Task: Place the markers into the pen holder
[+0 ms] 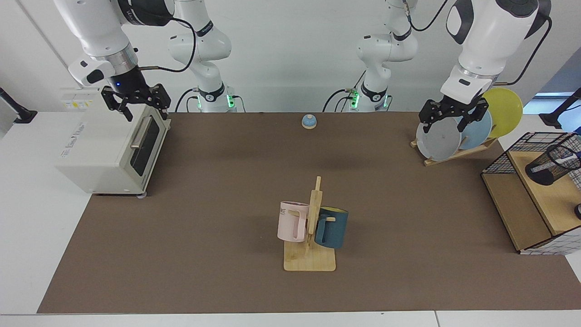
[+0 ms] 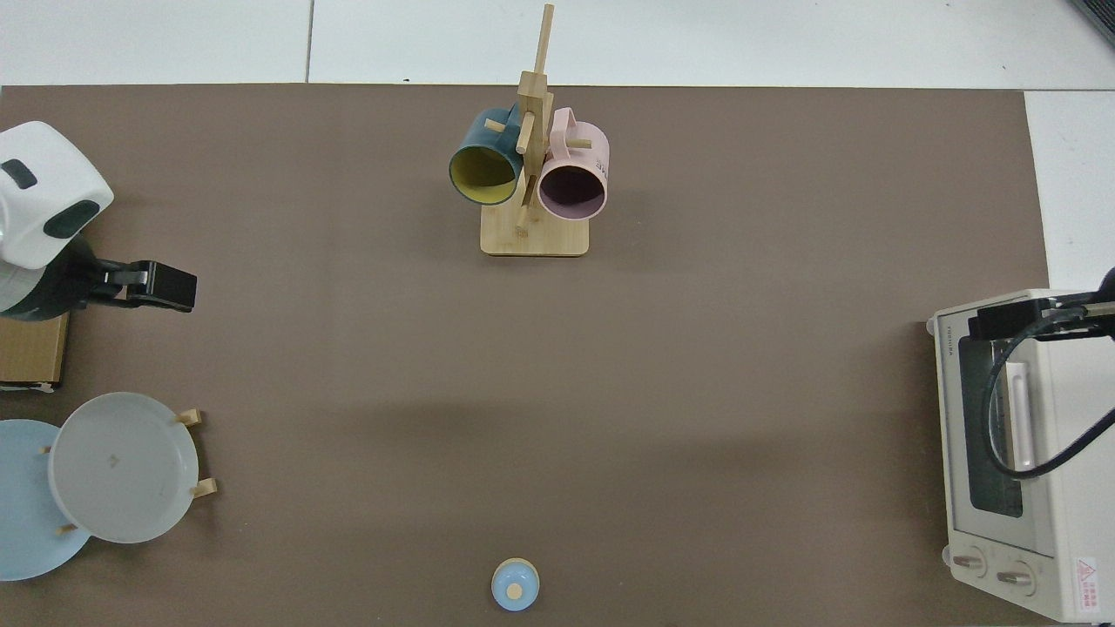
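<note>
Now: left hand (image 1: 453, 119) spread, empty, above grey plate (image 1: 438, 138). Right hand (image 1: 136, 101) spread, waiting over toaster oven (image 1: 109, 145). Marker (image 1: 565, 161) already inside upright pen holder (image 1: 550, 164) on shelf rack (image 1: 531, 200).

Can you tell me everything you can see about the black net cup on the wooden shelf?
The pen holder is a black wire-mesh cup, round like a mug. It stands on the top wooden board of the shelf rack, at the table's edge. A white marker with a blue end shows at its open top. No gripper touches it.
</note>
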You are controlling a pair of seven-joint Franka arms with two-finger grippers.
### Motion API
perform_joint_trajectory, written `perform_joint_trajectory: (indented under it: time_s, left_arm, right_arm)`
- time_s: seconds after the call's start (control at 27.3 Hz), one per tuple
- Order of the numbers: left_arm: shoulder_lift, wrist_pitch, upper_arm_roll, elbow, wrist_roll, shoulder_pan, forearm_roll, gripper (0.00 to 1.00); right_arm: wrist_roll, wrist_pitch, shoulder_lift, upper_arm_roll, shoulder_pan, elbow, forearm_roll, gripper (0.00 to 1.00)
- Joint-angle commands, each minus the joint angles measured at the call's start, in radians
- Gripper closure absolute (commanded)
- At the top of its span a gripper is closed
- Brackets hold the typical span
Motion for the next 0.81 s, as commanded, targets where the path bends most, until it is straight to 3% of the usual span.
perform_joint_trajectory:
  time_s: [0.0, 0.22, 0.77]
  left_arm:
    - [-0.027, 0.000, -0.011, -0.020, -0.012, 0.016, -0.049, 0.00]
    - [-0.065, 0.096, 0.005, -0.094, -0.001, 0.016, -0.103, 0.00]
    - [-0.057, 0.061, 0.003, -0.069, -0.003, -0.002, -0.078, 0.00]
  right_arm:
    - [-0.025, -0.009, -0.007, 0.002, -0.009, -0.001, 0.003, 0.00]
    - [-0.025, -0.009, -0.007, 0.002, -0.009, -0.001, 0.003, 0.00]
    - [-0.025, -0.009, -0.007, 0.004, -0.009, -0.001, 0.003, 0.00]
